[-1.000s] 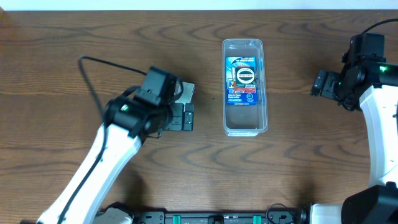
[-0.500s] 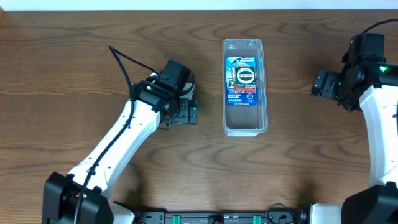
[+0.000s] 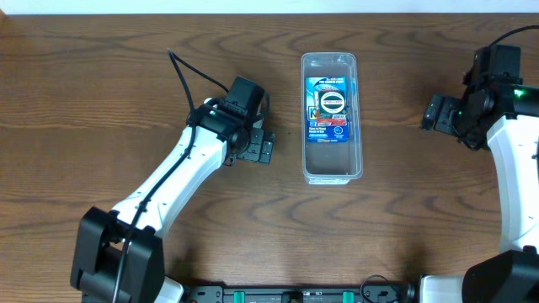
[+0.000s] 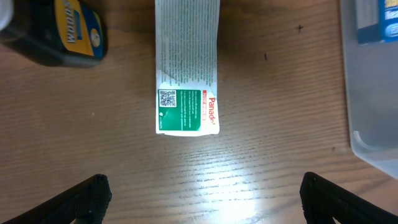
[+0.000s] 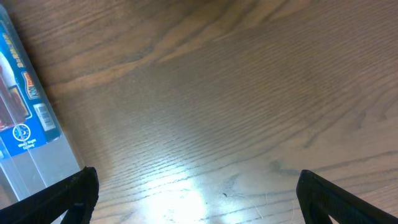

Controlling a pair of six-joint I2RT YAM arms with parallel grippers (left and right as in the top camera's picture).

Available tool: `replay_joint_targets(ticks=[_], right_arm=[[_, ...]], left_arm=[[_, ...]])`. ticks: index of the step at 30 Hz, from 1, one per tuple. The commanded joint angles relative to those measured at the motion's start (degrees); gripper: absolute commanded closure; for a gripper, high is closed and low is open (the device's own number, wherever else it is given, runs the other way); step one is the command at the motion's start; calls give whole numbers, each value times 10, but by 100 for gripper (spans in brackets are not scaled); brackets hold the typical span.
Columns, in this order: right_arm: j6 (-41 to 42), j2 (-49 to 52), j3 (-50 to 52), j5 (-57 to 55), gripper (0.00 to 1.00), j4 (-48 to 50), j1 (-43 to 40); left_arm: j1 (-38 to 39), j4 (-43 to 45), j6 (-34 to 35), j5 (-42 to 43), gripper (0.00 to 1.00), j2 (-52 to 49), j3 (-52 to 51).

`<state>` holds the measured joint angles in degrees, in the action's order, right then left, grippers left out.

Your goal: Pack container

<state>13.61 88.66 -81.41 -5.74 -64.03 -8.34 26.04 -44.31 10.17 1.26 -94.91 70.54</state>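
The left claw (image 4: 205,198) hangs wide open and empty over the table (image 3: 404,210), touching nothing. The white box (image 4: 186,68) lies just ahead of its fingertips, not between them. A straight drop from here would likely close on bare wood, or land a finger on the box's near end and skid it away.

The spread is much wider than the box's narrow side. That leaves the left finger close to a black-and-yellow item (image 4: 62,34) (too little of it shows to say what it is) and the right finger close to the wall of the container (image 3: 333,164). A careless descent could knock either one.

The container sits at the table's middle, just right of this claw, with a blue pack (image 3: 329,105) in its far half and its near half free.

Well off to the right, the right claw (image 5: 199,196) is also fully open and holds nothing.
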Motion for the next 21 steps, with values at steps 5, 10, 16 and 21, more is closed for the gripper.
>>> replay_joint_targets(ticks=[5,10,16,21], right_arm=[[7,2,-1,2,1,0,-3],[7,2,-1,2,1,0,-3],[7,2,-1,2,1,0,-3],[7,2,-1,2,1,0,-3]], left_arm=[[2,21,-21,-6,2,-37,10],[2,31,-23,-3,2,-56,10],[2,52,-27,-2,2,-65,10],[2,60,-29,-3,2,-89,9]])
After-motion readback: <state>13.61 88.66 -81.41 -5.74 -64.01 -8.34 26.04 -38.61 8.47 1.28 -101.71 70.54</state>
